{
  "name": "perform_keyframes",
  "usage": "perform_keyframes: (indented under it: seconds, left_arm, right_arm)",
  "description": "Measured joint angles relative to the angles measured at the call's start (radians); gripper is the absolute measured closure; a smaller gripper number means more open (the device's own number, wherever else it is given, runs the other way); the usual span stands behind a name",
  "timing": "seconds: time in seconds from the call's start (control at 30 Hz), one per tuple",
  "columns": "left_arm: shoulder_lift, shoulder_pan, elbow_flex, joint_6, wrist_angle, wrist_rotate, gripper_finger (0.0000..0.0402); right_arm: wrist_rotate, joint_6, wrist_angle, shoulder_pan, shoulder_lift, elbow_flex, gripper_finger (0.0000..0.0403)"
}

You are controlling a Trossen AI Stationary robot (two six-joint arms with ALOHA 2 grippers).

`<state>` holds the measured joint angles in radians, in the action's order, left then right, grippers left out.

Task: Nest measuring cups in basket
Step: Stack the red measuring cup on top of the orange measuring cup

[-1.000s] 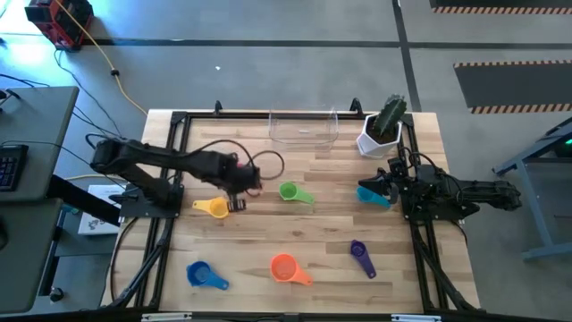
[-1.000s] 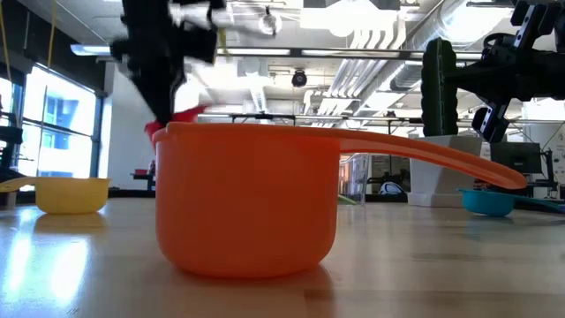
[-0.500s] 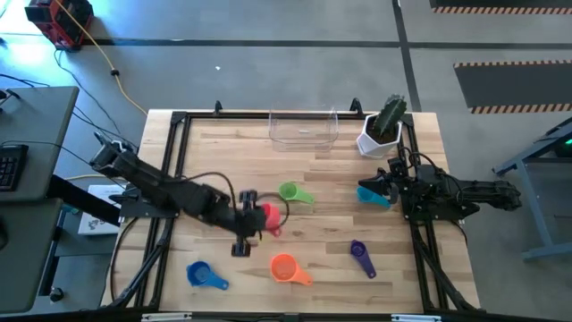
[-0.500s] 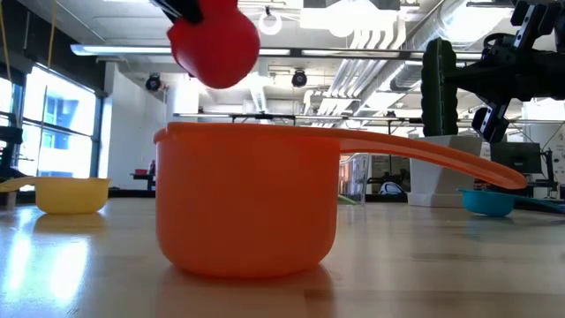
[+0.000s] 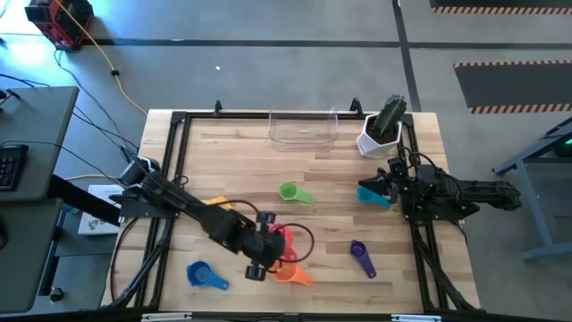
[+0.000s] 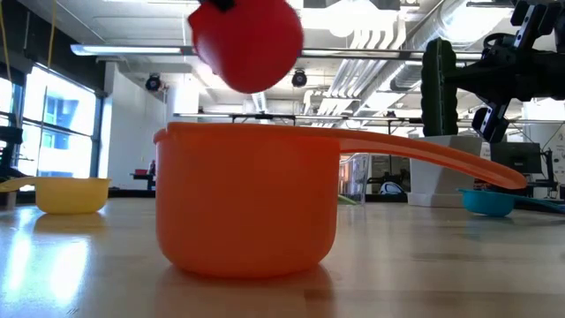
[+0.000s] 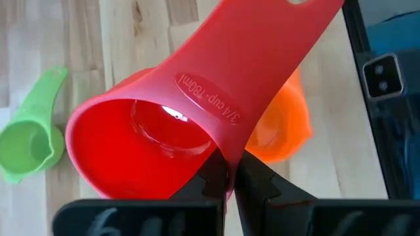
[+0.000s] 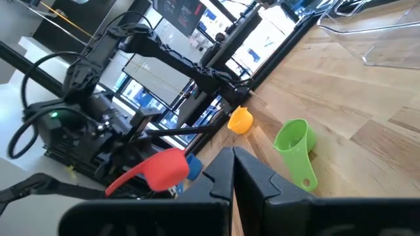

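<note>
My left gripper (image 5: 268, 240) is shut on the red measuring cup (image 5: 279, 243), which hangs in the air just over the orange cup (image 5: 290, 272); the low view shows the red cup (image 6: 247, 40) above the orange cup's rim (image 6: 247, 131). My right gripper (image 5: 365, 190) waits shut at the table's right side, above the teal cup (image 5: 374, 197), which rests on its base. Green (image 5: 292, 192), purple (image 5: 361, 256), blue (image 5: 204, 275) and yellow (image 5: 214, 205) cups stand on the wood. The clear basket (image 5: 304, 128) is at the far edge. My left gripper pinches the red cup at its rim where the handle starts (image 7: 220, 147), one finger (image 7: 211, 176) on the inner side and one (image 7: 254, 178) on the outer side. The cup is lifted clear and held roughly upright, its handle (image 7: 262, 59) pointing away from the fingers.
A white pot with a green cactus (image 5: 382, 128) stands right of the basket. Black frame rails (image 5: 170, 179) run along the table's left and right sides. The left arm lies across the yellow cup. Bare wood shows in the table's middle (image 5: 331, 170).
My left gripper has carried the red cup from beside the yellow cup toward the near edge and to the right, raising it in the low view, until it hangs over the orange cup. It stayed shut on the cup. The right arm kept still.
</note>
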<state>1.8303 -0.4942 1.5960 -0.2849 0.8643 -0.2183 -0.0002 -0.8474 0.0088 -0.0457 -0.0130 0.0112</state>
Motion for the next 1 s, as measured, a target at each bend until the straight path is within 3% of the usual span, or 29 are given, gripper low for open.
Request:
perform_keyframes:
  seconds: [0.37, 1.0]
  left_arm:
    - [0.156, -0.037, 0.189, -0.107, 0.048, 0.045, 0.0394]
    - [0.186, -0.083, 0.184, -0.228, 0.042, 0.088, 0.0394]
  right_arm:
    - [0.0, 0.0, 0.0, 0.0, 0.0, 0.0, 0.0402]
    - [0.0, 0.0, 0.0, 0.0, -0.001, 0.0, 0.0402]
